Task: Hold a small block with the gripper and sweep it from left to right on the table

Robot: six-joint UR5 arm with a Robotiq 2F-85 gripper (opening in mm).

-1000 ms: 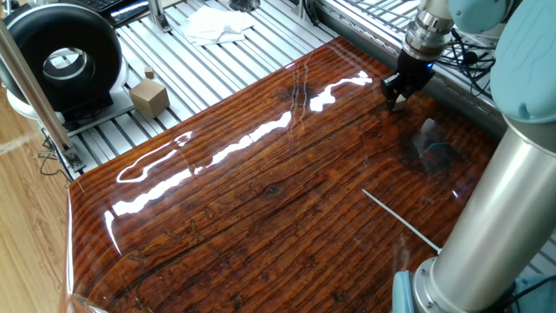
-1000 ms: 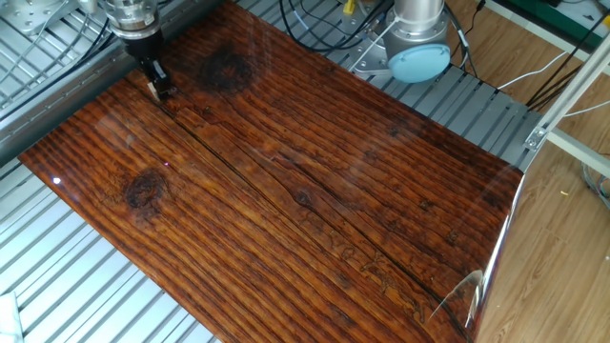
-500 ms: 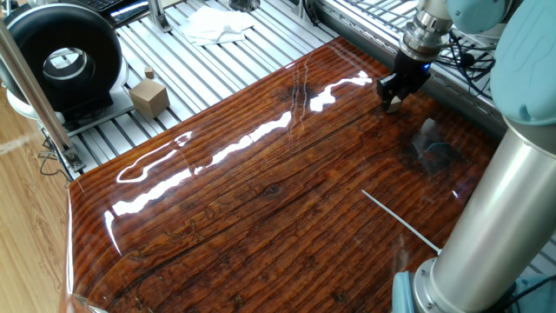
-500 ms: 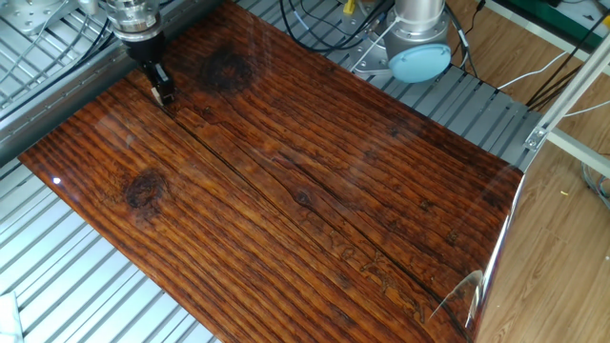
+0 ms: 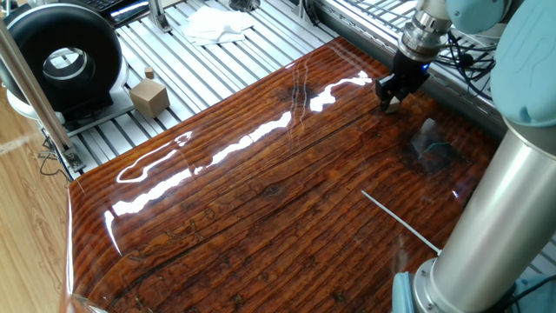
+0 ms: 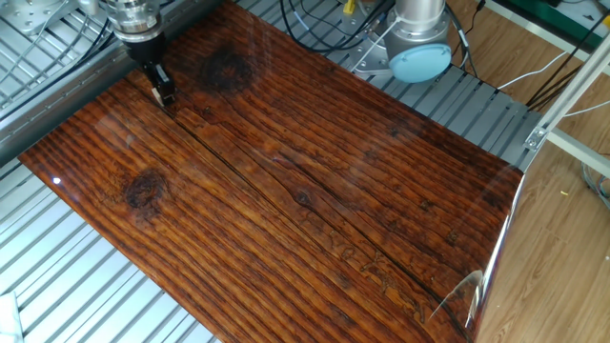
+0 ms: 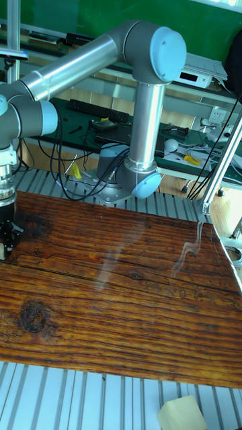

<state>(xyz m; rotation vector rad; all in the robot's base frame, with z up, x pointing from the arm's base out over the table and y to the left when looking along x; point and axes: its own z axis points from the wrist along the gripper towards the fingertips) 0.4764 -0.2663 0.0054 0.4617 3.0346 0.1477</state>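
End effector (image 5: 390, 97) shifted, block seemingly pinched

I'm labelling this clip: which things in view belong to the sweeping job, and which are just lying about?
In the job:
gripper, shut on the small block
small block, barely visible between the fingertips
table

Lying about:
larger tan cube with knob
white cloth
black round device

The gripper (image 5: 388, 100) (image 6: 164, 96) (image 7: 6, 246) pointed straight down from the wrist, its two black fingers drawn close together with only a narrow gap at the tips, while the silver-grey arm (image 7: 81, 57) arched high above and behind the jaws
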